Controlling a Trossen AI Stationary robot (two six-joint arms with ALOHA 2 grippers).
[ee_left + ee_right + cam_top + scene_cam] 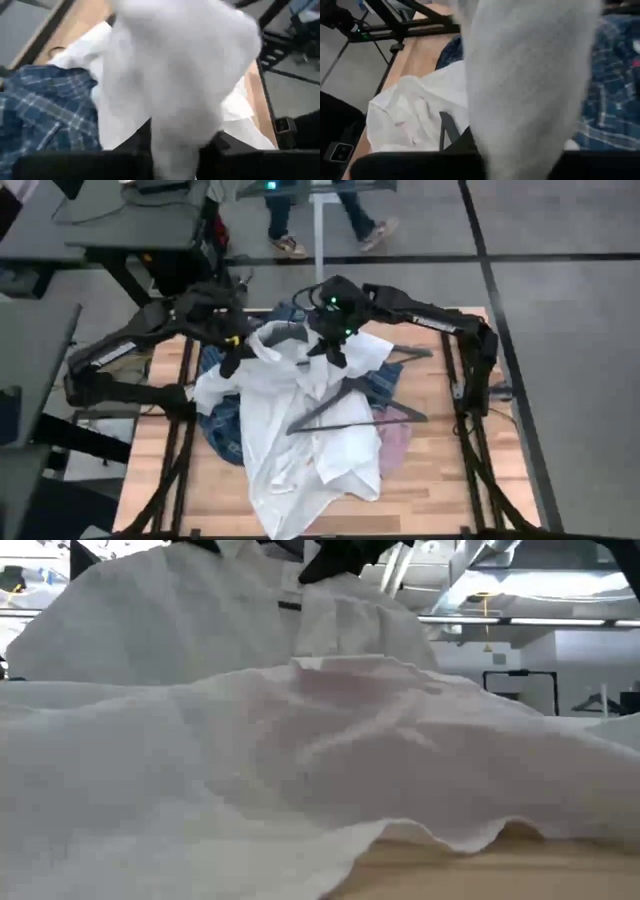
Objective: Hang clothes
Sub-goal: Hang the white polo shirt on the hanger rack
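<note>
Wooden table (440, 480): both end effectors, left (232, 358), right (335, 350), clamped on white shirt (300, 430).

Your left gripper (232, 360) and right gripper (335, 352) both hang mid-table, each clamped on white cloth, arms reaching inward.

A wooden table (440, 480) stands on a grey floor (570, 330) crossed by dark seams, with dark desks (110, 225) to one side, a person's legs (320, 220) passing beyond, and bright white walls (560, 660) behind in the low view.
</note>
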